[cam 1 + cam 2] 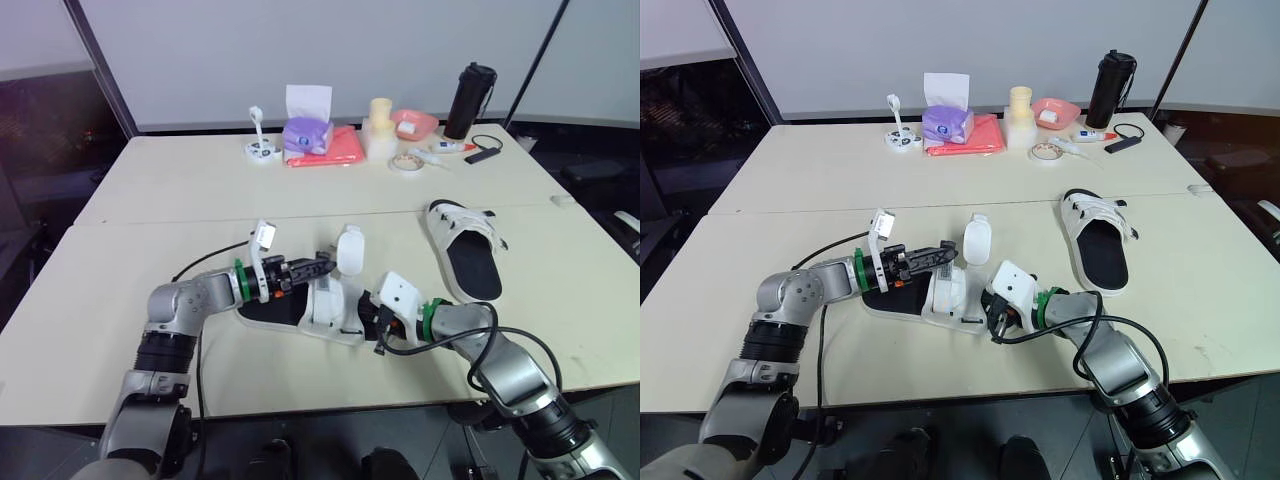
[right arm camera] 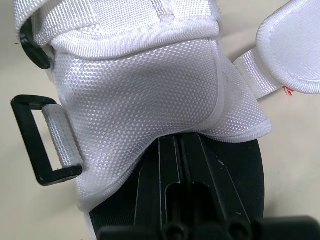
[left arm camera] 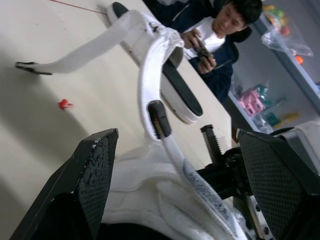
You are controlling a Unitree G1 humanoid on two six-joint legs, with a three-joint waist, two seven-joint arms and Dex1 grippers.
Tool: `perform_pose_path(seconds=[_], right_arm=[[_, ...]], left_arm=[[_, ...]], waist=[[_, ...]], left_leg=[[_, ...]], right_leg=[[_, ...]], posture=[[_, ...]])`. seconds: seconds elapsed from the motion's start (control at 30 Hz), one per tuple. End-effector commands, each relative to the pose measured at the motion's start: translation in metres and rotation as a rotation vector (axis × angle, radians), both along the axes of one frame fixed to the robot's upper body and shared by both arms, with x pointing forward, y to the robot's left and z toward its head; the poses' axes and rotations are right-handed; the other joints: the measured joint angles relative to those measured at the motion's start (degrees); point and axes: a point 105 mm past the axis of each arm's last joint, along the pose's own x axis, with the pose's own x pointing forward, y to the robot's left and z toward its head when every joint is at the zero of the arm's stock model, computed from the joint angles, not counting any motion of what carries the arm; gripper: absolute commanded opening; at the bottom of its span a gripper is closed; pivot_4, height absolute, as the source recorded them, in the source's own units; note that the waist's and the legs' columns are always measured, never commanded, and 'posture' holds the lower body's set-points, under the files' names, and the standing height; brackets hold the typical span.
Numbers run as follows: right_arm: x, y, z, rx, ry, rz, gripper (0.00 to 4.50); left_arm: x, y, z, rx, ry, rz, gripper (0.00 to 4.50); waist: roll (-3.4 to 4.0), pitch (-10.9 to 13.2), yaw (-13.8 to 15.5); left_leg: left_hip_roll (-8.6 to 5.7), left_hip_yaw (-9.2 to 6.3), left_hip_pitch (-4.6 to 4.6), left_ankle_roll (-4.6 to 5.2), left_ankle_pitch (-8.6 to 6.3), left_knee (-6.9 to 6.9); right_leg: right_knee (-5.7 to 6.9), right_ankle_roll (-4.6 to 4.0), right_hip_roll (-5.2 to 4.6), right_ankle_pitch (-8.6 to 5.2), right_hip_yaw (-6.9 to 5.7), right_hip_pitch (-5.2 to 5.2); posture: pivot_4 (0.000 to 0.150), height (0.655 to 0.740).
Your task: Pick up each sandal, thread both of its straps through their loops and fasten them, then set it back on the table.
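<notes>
Right gripper [image 1: 372, 318] sits nearest, at the near sandal [image 1: 322, 306]; its fingers [image 2: 186, 165] are pressed together, tips tucked under the white mesh upper [image 2: 150, 85] against the black footbed; can't tell if they pinch anything; black loop [image 2: 34, 140] lies just beside them, unthreaded. Left gripper [image 1: 318, 267] has fingers [image 3: 92, 170] spread wide, holding nothing; free strap [image 3: 172, 152] rises between them, untouched. Looks like the threading step: close left on the strap near its tip, pin the sandal with the right, feed straight into the loop. Second sandal [image 1: 465, 250] lies well beyond both on the table [image 1: 150, 180].
</notes>
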Motion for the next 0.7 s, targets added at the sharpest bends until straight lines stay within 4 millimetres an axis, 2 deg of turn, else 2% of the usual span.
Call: perform_pose_path(seconds=[0.03, 0.07, 0.13, 0.23, 0.5, 0.57, 0.7], right_arm=[[-0.001, -0.007, -0.016, -0.036, 0.047, -0.036, 0.00], [-0.001, -0.008, -0.016, -0.036, 0.048, -0.036, 0.00], [-0.001, -0.008, -0.016, -0.038, 0.048, -0.036, 0.00], [-0.001, -0.008, -0.016, -0.038, 0.047, -0.036, 0.00], [-0.001, -0.008, -0.016, -0.041, 0.044, -0.034, 0.00], [0.000, -0.009, -0.016, -0.042, 0.044, -0.035, 0.00], [0.000, -0.009, -0.016, -0.042, 0.043, -0.035, 0.00]], left_arm=[[0.001, -0.001, 0.010, -0.018, -0.049, -0.011, 3.14], [0.001, 0.000, 0.010, -0.019, -0.050, -0.011, 2.56], [0.001, 0.000, 0.010, -0.020, -0.052, -0.013, 1.78], [0.001, 0.000, 0.012, -0.030, -0.064, -0.017, 0.13], [-0.015, 0.002, 0.043, -0.182, -0.126, -0.146, 0.05], [-0.029, 0.003, 0.064, -0.277, -0.144, -0.235, 0.05], [-0.045, 0.004, 0.081, -0.338, -0.176, -0.329, 0.05]], waist=[[0.00, 0.0, 0.0], [0.00, 0.0, 0.0], [0.00, 0.0, 0.0], [0.00, 0.0, 0.0], [0.00, 0.0, 0.0], [0.00, 0.0, -0.1], [0.01, 0.0, 0.0]], left_leg=[[0.00, 0.00, 0.00, 0.00, 0.00, 0.00], [0.00, 0.00, 0.00, 0.00, 0.00, 0.00], [0.00, -0.01, 0.00, 0.00, 0.00, 0.00], [0.00, -0.03, 0.00, 0.00, 0.00, 0.00], [0.00, -0.05, 0.00, 0.00, 0.00, 0.00], [0.01, -0.06, 0.00, 0.00, 0.00, 0.00], [0.01, -0.11, -0.01, 0.00, 0.00, 0.00]], right_leg=[[0.00, 0.00, 0.00, 0.00, 0.00, 0.00], [0.00, 0.00, 0.00, 0.00, 0.00, 0.00], [0.00, 0.00, 0.00, 0.00, 0.00, 0.00], [0.00, 0.00, 0.00, 0.00, 0.00, 0.00], [0.00, 0.00, 0.00, 0.00, 0.00, 0.00], [0.00, 0.00, 0.00, 0.00, 0.00, -0.01], [0.00, 0.00, 0.00, 0.00, 0.00, -0.02]], posture=[[0.150, 0.7400], [0.150, 0.7400], [0.150, 0.7400], [0.150, 0.7400], [0.150, 0.7400], [0.150, 0.7400], [0.150, 0.7400]])
